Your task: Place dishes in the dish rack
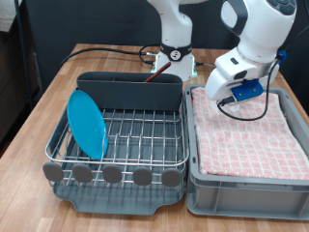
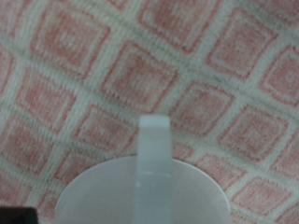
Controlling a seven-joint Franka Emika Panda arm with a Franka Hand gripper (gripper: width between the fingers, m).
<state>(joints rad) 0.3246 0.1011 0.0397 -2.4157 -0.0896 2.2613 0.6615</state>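
Note:
The blue plate stands on edge in the wire dish rack, on the exterior view's left side. A reddish-brown spoon handle sticks out of the rack's tall grey utensil compartment. My gripper hangs low over the far left corner of the pink checked cloth in the grey bin; its fingers do not show. In the wrist view the white mug lies very close and blurred on the cloth, its handle pointing at the camera. The mug is mostly hidden in the exterior view.
The grey bin stands right beside the rack on the wooden table. Black cables run across the table behind the rack, near the robot base. Round grey feet line the rack's front edge.

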